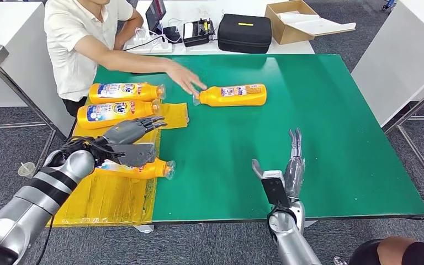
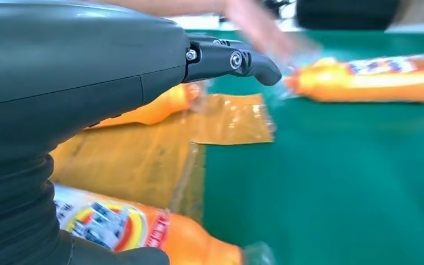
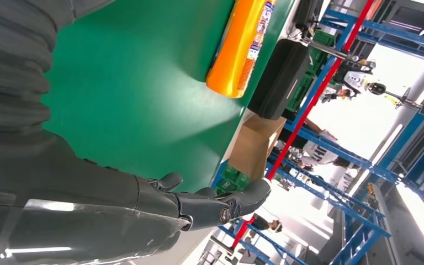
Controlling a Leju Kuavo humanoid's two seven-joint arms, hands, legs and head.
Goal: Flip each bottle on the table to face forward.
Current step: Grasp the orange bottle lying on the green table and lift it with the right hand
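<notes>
Nearest bottle (image 1: 143, 168): orange, lying on its side on the yellow sheet (image 1: 105, 196) at the table's (image 1: 309, 138) left front, clear cap toward the green surface. Left hand (image 1: 130, 132) sits over its base end, palm above the bottle; its fingers (image 2: 229, 58) are open and do not grip the bottle. Left wrist view shows the printed label (image 2: 113, 223) of this bottle facing up, just below the hand.

Two further bottles: second bottle (image 1: 116, 112) and third bottle (image 1: 124, 91), side by side near the table's far left edge, labels up, caps toward the table's middle. Second bottle rests on the yellow sheet, just beyond the left hand's fingertips.

Fourth bottle (image 1: 232, 95): alone on bare green, well apart from the right hand, cap pointing left. A person's hand (image 1: 185, 80) hovers at its cap end, the image too unclear to confirm contact.

Right hand (image 1: 287, 171): above the table's front edge, right of centre, fingers straight and spread, holding nothing.

Beyond the table: person in white shirt (image 1: 83, 38) seated at the far left corner; black case (image 1: 244, 33); open cardboard box (image 1: 298, 21).
</notes>
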